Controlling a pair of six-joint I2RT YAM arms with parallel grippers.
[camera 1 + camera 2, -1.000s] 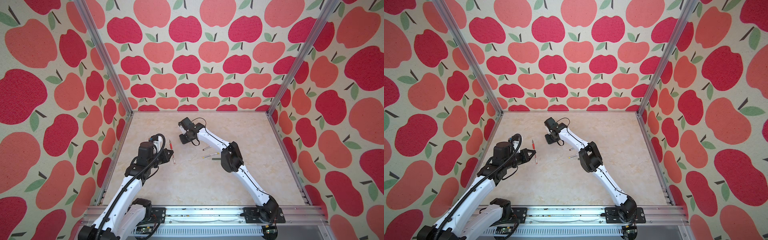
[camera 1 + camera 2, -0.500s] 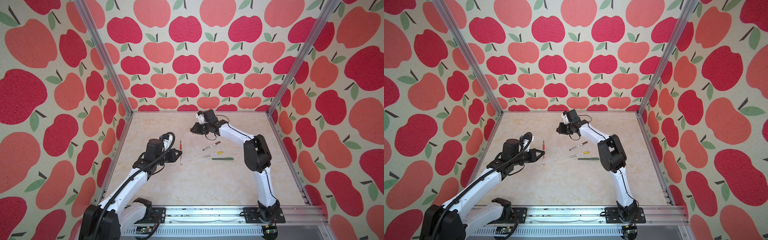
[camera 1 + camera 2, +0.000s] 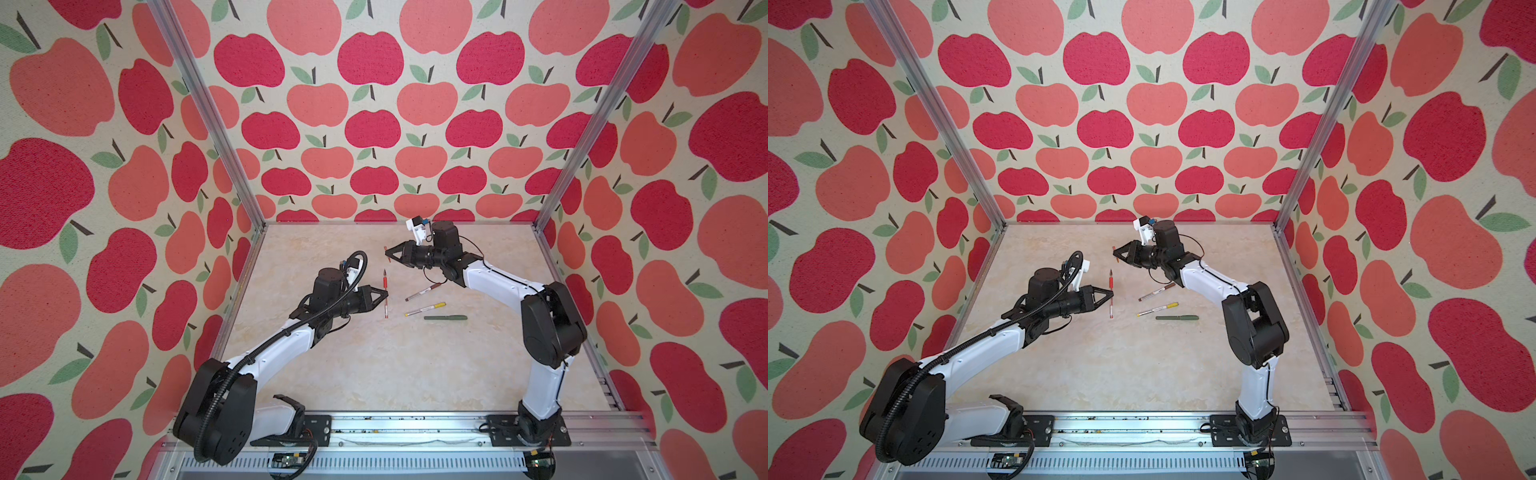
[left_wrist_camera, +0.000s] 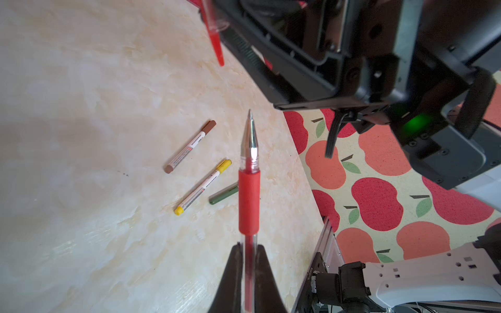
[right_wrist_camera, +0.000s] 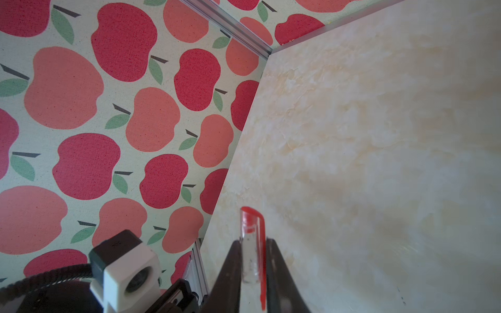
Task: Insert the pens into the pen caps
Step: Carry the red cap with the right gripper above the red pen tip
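My left gripper (image 3: 385, 293) is shut on the clear red pen (image 3: 386, 308), and its jaws pinch the clear barrel just behind the red grip (image 4: 249, 200). The pen's silver tip points toward the back wall. My right gripper (image 3: 390, 252) is shut on the red pen cap with clip (image 5: 251, 244), which shows beyond the tip in both top views (image 3: 1113, 253). A small gap separates tip and cap. On the table to the right lie a brown-ended pen (image 3: 423, 292), a yellow-ended pen (image 3: 424, 309) and a dark green pen (image 3: 445, 318).
Apple-patterned walls with metal corner posts (image 3: 569, 137) close in the marble table (image 3: 374, 365) on three sides. A metal rail (image 3: 399, 428) with both arm bases runs along the front edge. The right arm's elbow (image 3: 548, 328) stands high near the right wall.
My left gripper has carried the red pen rightward and a little toward the back. The right arm's elbow has swung to the right while its gripper, holding the cap, shifted slightly right.
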